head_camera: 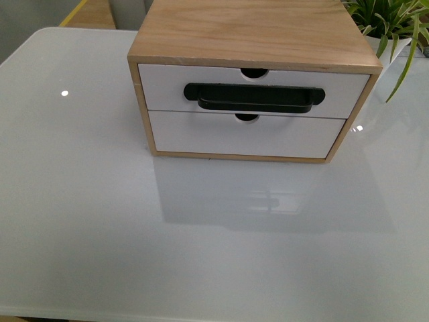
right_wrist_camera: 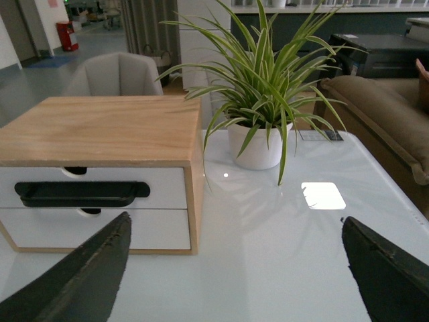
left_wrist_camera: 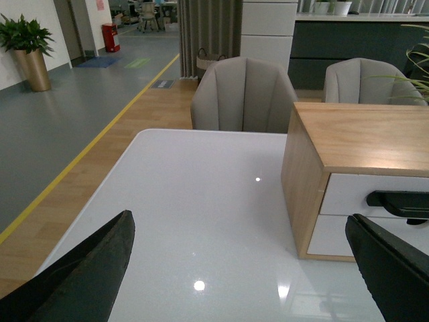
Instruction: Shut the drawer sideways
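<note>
Left gripper (left_wrist_camera: 241,268): jaws spread wide, empty, touching nothing, hovering above table (left_wrist_camera: 194,201). Right gripper (right_wrist_camera: 234,268): likewise wide, empty. Drawer (head_camera: 251,87) (upper one, black bar handle (head_camera: 253,96)) sits in wooden cabinet (head_camera: 248,33) mid-table, front appearing flush with frame, judged closed or nearly so. If gap remains: press front panel squarely from side, avoid shoving cabinet toward plant (right_wrist_camera: 258,87).

Matt white drawer (head_camera: 251,90) front, light wood cabinet (head_camera: 251,30), glossy table (head_camera: 100,221).

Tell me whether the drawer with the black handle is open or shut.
Shut: the drawer front sits flush with the cabinet frame in all three views.
</note>
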